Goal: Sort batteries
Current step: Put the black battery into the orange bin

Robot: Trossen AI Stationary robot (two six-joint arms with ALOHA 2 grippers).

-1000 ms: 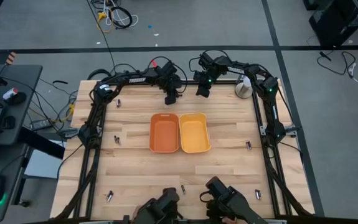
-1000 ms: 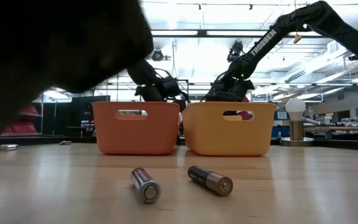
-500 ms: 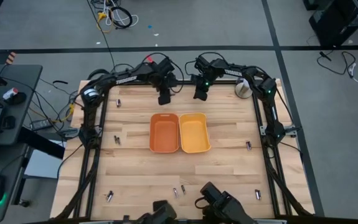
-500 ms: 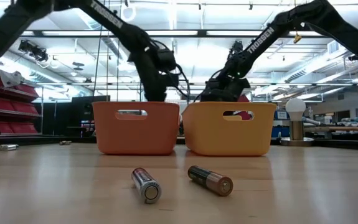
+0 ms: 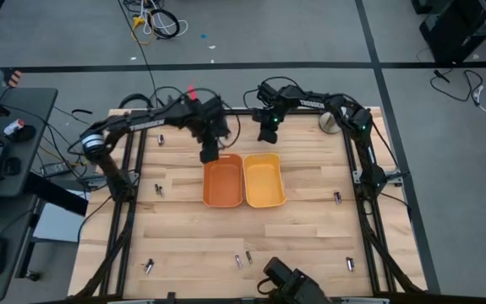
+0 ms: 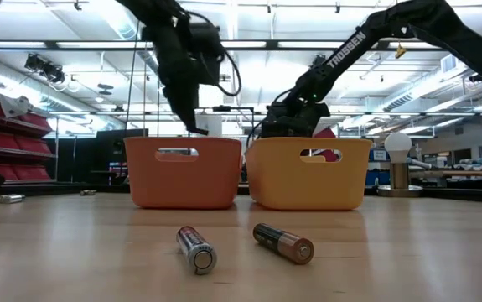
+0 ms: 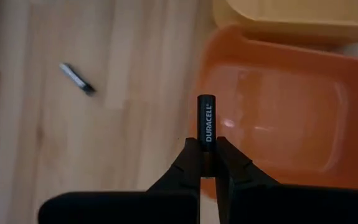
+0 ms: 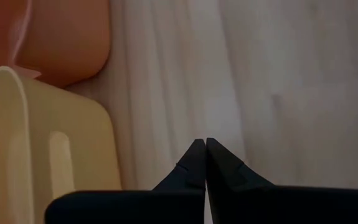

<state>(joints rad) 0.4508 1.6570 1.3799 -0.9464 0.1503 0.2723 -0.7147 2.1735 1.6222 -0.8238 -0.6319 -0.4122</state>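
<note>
My left gripper (image 5: 210, 155) hangs over the far left rim of the orange tray (image 5: 224, 180) and is shut on a dark Duracell battery (image 7: 206, 121). My right gripper (image 5: 268, 135) is shut on nothing and hovers just beyond the far edge of the yellow tray (image 5: 264, 180); its wrist view shows the closed tips (image 8: 204, 144) over bare wood. Other batteries lie flat on the table: one (image 5: 161, 138) at the far left, two (image 5: 159, 190) left of the trays, and two (image 6: 196, 250) (image 6: 283, 242) near the front edge. My left gripper pinches the dark battery by its lower end (image 7: 205, 148) between the two fingertips (image 7: 189, 155). The battery lies along the fingers, and most of its length sticks out past their tips. The gripper comes from above, pointing down. The battery is lifted clear above the orange tray's rim (image 7: 198, 81).
The two trays stand side by side in the table's middle. A metal cup with a white ball (image 5: 330, 121) stands at the far right. More batteries lie at the right (image 5: 337, 198) and near the front corners (image 5: 149, 267) (image 5: 350, 264). Open wood surrounds the trays.
My left gripper has carried the battery from the table's far edge toward the near left, ending over the orange tray's far rim. My right gripper has drifted slightly left and nearer the yellow tray. A dark shape that blocked the low view has gone.
</note>
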